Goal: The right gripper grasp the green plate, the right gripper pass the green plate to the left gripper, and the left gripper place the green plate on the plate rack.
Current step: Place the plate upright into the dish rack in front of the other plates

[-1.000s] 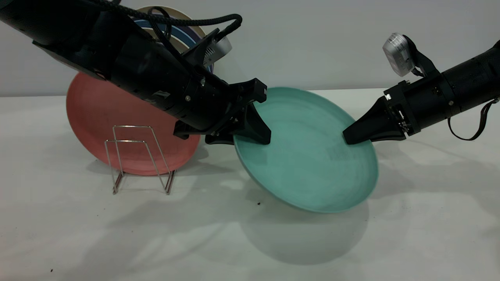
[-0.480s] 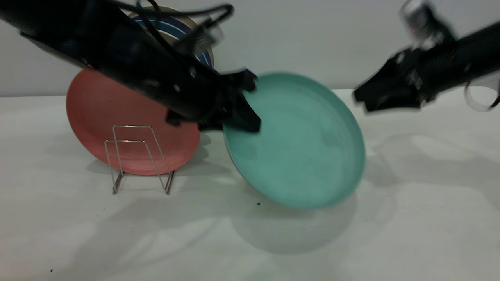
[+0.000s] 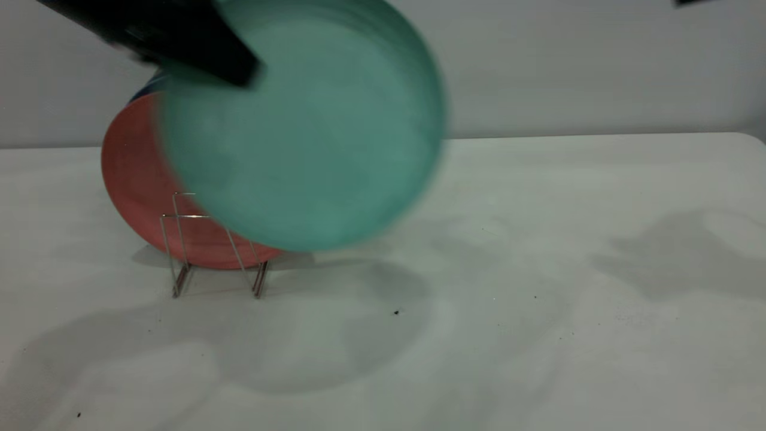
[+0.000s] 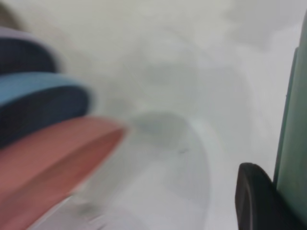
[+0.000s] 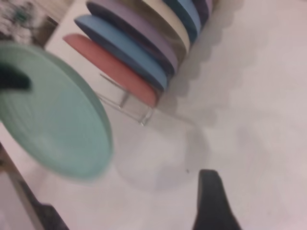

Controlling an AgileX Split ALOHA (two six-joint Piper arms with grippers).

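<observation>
The green plate [image 3: 311,131] hangs tilted in the air at the left, above and in front of the plate rack [image 3: 179,239]. My left gripper [image 3: 239,69] is shut on its upper rim. In the left wrist view one black finger [image 4: 254,201] lies against the plate's edge [image 4: 295,120]. My right gripper [image 5: 213,201] is away from the plate, with only a sliver of it at the top right corner of the exterior view [image 3: 688,2]. In the right wrist view the plate [image 5: 53,115] hangs beside the rack [image 5: 129,103].
A salmon-pink plate [image 3: 128,179] stands in the rack, with blue and other plates [image 5: 124,48] stacked upright behind it. The white table [image 3: 538,299] stretches to the right and front. The rack's front wire loops stand before the pink plate.
My left gripper has swung the green plate up and to the left, over the rack. My right gripper has let go of the plate and pulled away up and to the right.
</observation>
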